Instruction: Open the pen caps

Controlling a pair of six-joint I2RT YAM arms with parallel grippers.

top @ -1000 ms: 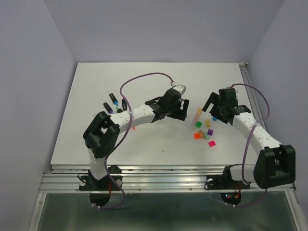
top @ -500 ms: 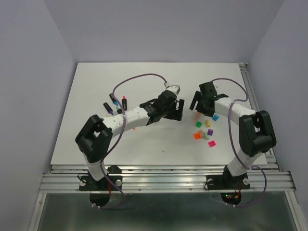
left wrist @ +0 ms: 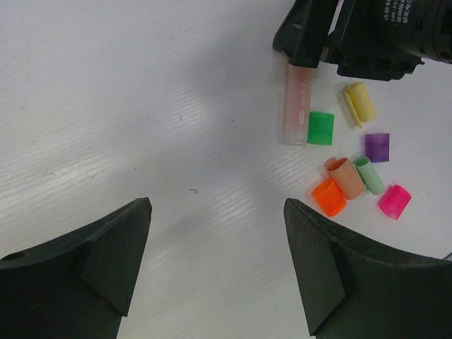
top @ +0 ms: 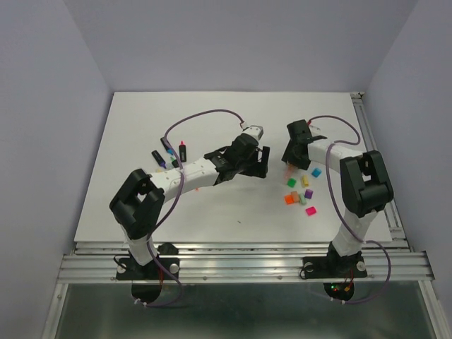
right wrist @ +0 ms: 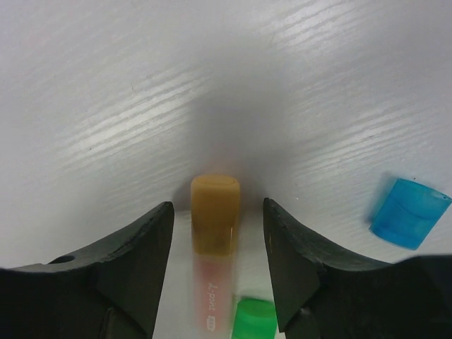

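On the counter's (top: 212,113) right half a pink pen (left wrist: 297,106) lies flat, its amber cap (right wrist: 215,212) on. The right gripper (right wrist: 217,212) is down over it, jaws released and set either side of that cap, a gap on each side. A green cap (left wrist: 320,128) sits just beside the pen's other end and a cyan cap (right wrist: 409,213) is near. More loose caps (left wrist: 328,197) cluster beyond. The left gripper (left wrist: 217,205) hovers nearby, jaws spread and empty. Black pens (top: 166,152) lie well apart, leftward.

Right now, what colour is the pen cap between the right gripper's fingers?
Amber cap, clearest in the right wrist view.
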